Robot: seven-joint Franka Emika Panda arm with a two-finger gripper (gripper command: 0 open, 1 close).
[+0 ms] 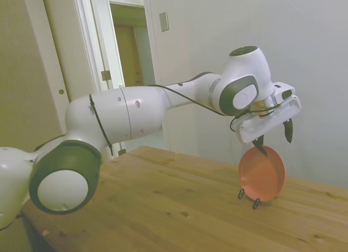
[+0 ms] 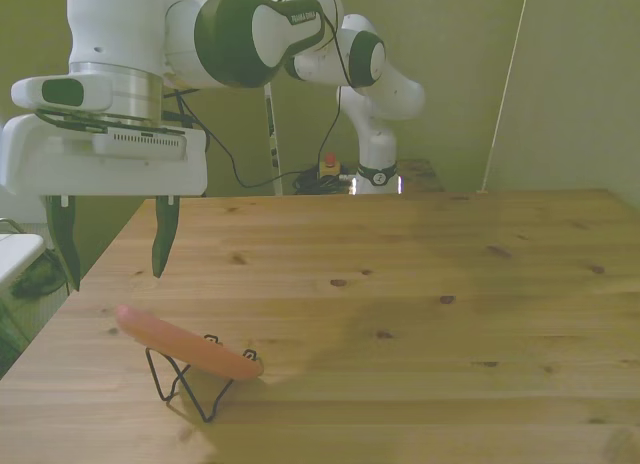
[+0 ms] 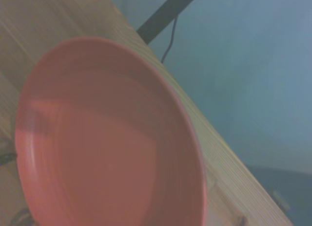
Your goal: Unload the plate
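The salmon-pink plate [image 1: 262, 173] leans tilted in a thin black wire stand [image 1: 249, 197] near the table's end. In the front view the plate [image 2: 185, 346] shows edge-on at the front view's left, resting on the stand [image 2: 190, 386]. My gripper [image 1: 274, 139] hangs open just above the plate's upper rim, fingers pointing down, one fingertip [image 1: 261, 149] close to the rim. From the front, the gripper [image 2: 115, 274] straddles the space above the plate's raised edge without touching it. The wrist view is filled by the plate [image 3: 107, 143] from close up.
The wooden table [image 2: 450, 314] stretches wide toward the front view's right. Its side edge [image 2: 60, 324] runs close by the plate. A pale wall [image 1: 326, 100] stands behind the plate in the side view.
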